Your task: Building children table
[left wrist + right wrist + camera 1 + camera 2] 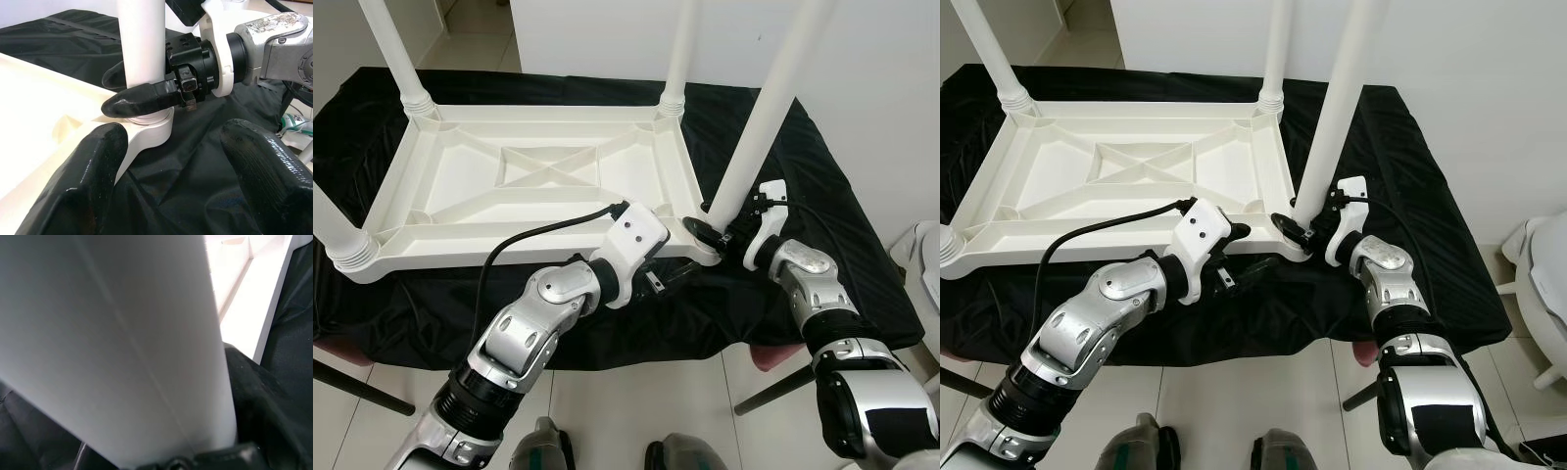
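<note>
Right gripper [142, 90] has its fingers clamped on the fourth leg [766, 117], seemingly seating it in the upturned tabletop [509, 181]; left gripper [176, 176] waits alongside, fingers apart.

Home room: tiled floor [636, 411], white wall [862, 59]

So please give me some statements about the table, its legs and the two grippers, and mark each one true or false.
1. The white tabletop lies upside down on a black cloth. True.
2. The right gripper clamps the near right leg close to its base. True.
3. The left gripper is shut on that leg. False: its fingers are open, beside the corner socket.
4. The cloth is red. False: it is black.
</note>
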{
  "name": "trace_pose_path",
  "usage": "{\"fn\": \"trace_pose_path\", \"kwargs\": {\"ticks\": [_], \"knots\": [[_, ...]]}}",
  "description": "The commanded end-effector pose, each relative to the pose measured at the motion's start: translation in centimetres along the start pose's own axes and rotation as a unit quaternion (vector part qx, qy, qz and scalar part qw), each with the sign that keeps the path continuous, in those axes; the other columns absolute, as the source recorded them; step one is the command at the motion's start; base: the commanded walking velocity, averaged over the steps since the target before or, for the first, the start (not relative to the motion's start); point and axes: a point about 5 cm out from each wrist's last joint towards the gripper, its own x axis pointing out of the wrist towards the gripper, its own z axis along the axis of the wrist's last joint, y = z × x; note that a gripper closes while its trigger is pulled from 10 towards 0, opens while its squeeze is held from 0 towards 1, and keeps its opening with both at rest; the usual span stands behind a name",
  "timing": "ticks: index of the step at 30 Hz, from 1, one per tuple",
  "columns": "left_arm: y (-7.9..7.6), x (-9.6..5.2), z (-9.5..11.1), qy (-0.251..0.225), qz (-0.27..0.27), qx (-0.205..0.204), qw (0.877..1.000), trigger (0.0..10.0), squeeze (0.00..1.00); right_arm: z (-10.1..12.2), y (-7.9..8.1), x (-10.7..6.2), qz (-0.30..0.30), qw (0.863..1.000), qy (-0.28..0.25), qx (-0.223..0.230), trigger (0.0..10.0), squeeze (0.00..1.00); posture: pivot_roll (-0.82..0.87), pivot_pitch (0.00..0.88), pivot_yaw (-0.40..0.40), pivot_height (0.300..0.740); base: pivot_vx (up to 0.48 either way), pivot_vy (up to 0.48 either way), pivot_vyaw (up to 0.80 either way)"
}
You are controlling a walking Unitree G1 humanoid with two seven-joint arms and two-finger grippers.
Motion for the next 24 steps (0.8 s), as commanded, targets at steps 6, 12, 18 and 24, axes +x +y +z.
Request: {"fn": "trace_pose_path", "kwargs": {"ticks": [6, 12, 18, 24], "knots": [[0.0, 0.0, -0.1, 0.004, -0.001, -0.002, 1.0, 10.0, 0.0, -0.2, 0.5, -0.3, 0.003, 1.0, -0.017, 0.004, 10.0, 0.0, -0.13, 0.029, -0.019, 0.74, 0.0, 0.0, 0.0], [-0.2, 0.1, -0.1, 0.004, -0.004, -0.006, 1.0, 10.0, 0.0, -0.4, 1.5, -0.3, -0.051, 0.998, -0.035, 0.014, 10.0, 0.0, -0.14, 0.035, -0.015, 0.74, 0.0, 0.0, 0.0], [-0.2, 0.0, -0.2, 0.006, -0.006, -0.007, 1.0, 10.0, 0.0, 0.1, 3.4, 0.0, -0.144, 0.986, -0.067, 0.042, 10.0, 0.0, -0.14, 0.038, -0.012, 0.74, 0.0, 0.0, 0.0], [-0.3, 0.0, -0.2, 0.007, -0.009, -0.007, 1.0, 10.0, 0.0, 0.9, 4.7, 0.6, -0.254, 0.96, -0.084, 0.087, 10.0, 0.0, -0.15, 0.04, -0.007, 0.74, 0.0, 0.0, 0.0]]}}
